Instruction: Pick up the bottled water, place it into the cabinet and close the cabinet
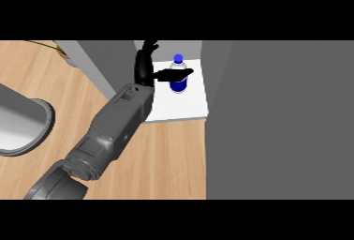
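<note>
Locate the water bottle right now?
Head view, upper middle: the water bottle stands upright on the white cabinet shelf, just right of the hand, whose thumb crosses its front.

The bottled water (178, 75) stands upright on the cabinet shelf (187, 105), toward the shelf's far end. A cabinet wall (100, 65) rises along the shelf's left side, and a broad cabinet panel (283, 122) fills everything to the shelf's right. The one hand in view (143, 68) (which arm it belongs to cannot be told) is over the shelf's left part, just left of the bottle, its thumb (173, 73) stretched rightward across the bottle. Its forearm (114, 129) runs back over the counter (173, 159) toward the lower left. A round basin (27, 122) sits at the counter's left edge, well apart from the shelf.
</note>
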